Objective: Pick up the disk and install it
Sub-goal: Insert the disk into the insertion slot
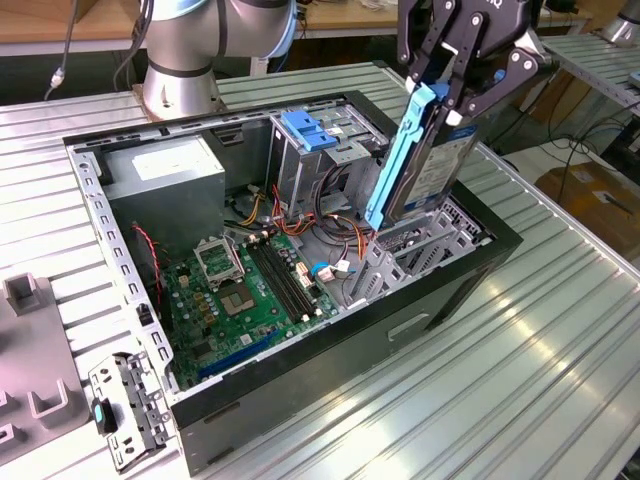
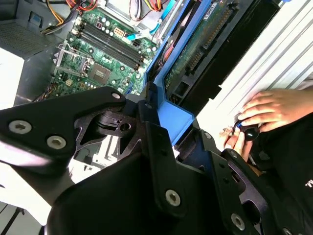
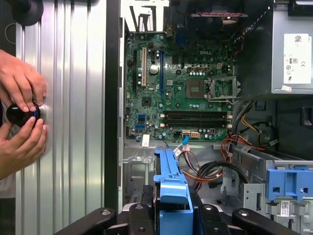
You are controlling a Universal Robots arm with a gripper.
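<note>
Gripper [image 1: 450,98]: clamped on disk's upper end.
Disk [image 1: 440,168]: on edge, tilted, lower end at PC case [image 1: 300,395] bay, exterior view's right.
Drive cage [image 1: 300,165]: blue-topped, inside case, nr disk.

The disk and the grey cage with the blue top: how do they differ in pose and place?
The disk hangs tilted in the gripper, above the case; the cage stands upright inside it. The disk is flat and slim; the cage is a tall box. Both carry blue plastic.
</note>
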